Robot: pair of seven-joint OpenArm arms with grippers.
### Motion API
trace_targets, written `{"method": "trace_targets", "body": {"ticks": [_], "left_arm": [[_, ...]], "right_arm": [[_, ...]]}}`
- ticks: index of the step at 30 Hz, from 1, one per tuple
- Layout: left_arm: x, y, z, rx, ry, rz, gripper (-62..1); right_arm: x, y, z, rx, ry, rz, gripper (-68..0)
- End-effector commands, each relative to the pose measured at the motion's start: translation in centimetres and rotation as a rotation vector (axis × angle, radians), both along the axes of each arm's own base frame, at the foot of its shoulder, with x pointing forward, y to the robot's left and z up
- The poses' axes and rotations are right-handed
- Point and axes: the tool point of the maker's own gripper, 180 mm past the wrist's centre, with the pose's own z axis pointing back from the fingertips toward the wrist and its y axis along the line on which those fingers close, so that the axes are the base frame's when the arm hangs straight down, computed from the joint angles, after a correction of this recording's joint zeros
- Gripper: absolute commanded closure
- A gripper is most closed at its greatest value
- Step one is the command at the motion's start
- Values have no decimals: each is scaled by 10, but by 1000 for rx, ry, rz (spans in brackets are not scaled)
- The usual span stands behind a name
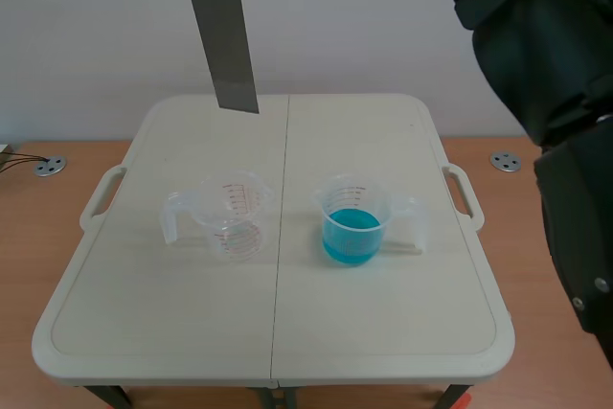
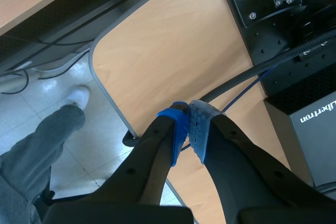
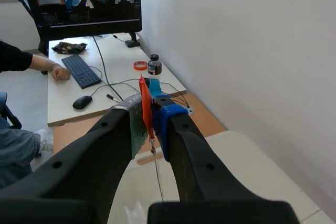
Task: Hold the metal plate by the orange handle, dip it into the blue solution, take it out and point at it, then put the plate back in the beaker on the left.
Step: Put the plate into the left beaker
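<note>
The right gripper [image 3: 149,114] is clamped on the orange handle [image 3: 144,106], which stands edge-on between its two pads. The right arm is raised and reaches across the top of the scene view from the right-hand side. From it the metal plate [image 1: 225,35] hangs in the air, slightly tilted. Its lower end is over the far edge of the table [image 1: 383,332], on the side of the empty beaker [image 1: 230,213] and well clear of both containers. The left gripper [image 2: 189,129] is closed on nothing, with its blue pads pressed together. It is held off to the side over a wooden desk edge, with the floor below. On the table, the empty beaker is clear with red graduation marks and stands left of the centre seam, handle outward. The second beaker [image 1: 352,219] stands right of the seam, apart from the first. It holds the blue solution [image 1: 351,237] in its lower part.
</note>
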Motion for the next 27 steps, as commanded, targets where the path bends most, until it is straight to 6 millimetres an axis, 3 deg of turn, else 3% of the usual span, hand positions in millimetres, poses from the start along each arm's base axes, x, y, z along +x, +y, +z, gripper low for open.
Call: {"method": "trace_targets", "body": {"ticks": [1,13,27], "left_arm": [[-2,-3,2,-12,1,5,-21],[-2,-3,2,-12,0,5,-21],[0,-3,2,-12,-4,5,-21]], "right_arm": [[0,2,16,34,-37,15,-15],[11,20,-18,13,56,19,-15],[6,39,-54,-27,134,68,-15]]}}
